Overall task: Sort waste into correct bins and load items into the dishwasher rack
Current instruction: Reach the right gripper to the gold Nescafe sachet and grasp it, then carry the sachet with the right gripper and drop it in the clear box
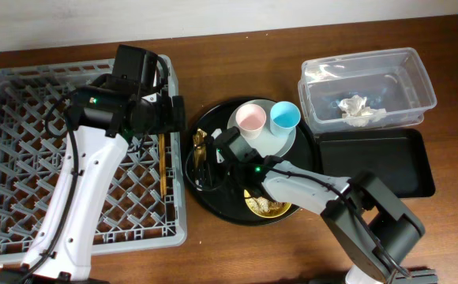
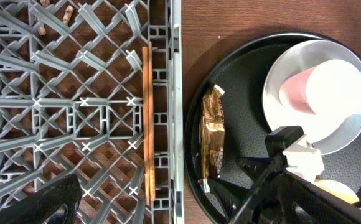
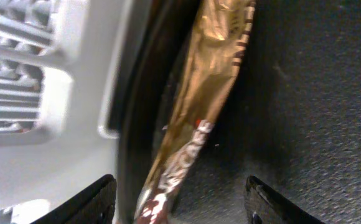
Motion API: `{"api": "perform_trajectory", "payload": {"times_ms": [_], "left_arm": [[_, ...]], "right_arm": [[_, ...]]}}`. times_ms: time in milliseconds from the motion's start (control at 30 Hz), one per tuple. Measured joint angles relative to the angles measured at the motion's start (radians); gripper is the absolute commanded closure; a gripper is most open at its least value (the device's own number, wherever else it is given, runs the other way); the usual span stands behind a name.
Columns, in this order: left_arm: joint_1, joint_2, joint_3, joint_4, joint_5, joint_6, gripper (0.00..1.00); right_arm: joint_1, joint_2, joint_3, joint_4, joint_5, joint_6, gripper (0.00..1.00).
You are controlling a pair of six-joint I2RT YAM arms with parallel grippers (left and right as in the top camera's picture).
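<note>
right gripper (image 3: 182, 200): open, fingers spread either side of the near end of the foil wrapper (image 3: 199, 106). Not pinching it yet.
wrapper: lies flat along the left inner rim of the round black tray (image 1: 213, 207), just beside the dishwasher rack (image 1: 24, 87) wall. My guess is the tight spot by the rim is why I came in end-on along its length.
left gripper (image 1: 174, 115): over the rack's right edge. Looks open and holds nothing.
chopsticks (image 2: 147, 124): already in the rack, lying together along its right wall.
pink cup (image 1: 251, 120), blue cup (image 1: 285, 115): upright on the white plate (image 1: 280, 142), not loaded.
yellow bowl (image 1: 264, 207): mostly hidden under my right arm.
clear tub (image 1: 407, 67): the white napkin (image 1: 361, 110) is inside.
shallow black tray (image 1: 375, 162): right of the round tray on the table (image 1: 292, 252). Nothing visible in it.
writing: dark print on the wrapper's gold foil, too blurred to read. No other labels seen.
step: I judge this a wrapper pickup, with the bins next.
risk: a finger could catch the rim, or the foil could slip.
</note>
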Motion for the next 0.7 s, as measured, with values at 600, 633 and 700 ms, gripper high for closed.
{"api": "perform_trajectory", "payload": {"times_ms": [600,633,700], "left_arm": [[0.0,0.0,0.0,0.0,0.0,0.0,0.01],[0.0,0.0,0.0,0.0,0.0,0.0,0.01],[0.0,0.0,0.0,0.0,0.0,0.0,0.01]], "right_arm": [[0.046,0.028,0.0,0.068,0.09,0.026,0.44],[0.047,0.028,0.0,0.068,0.09,0.027,0.45],[0.048,0.029,0.0,0.068,0.09,0.026,0.56]]}}
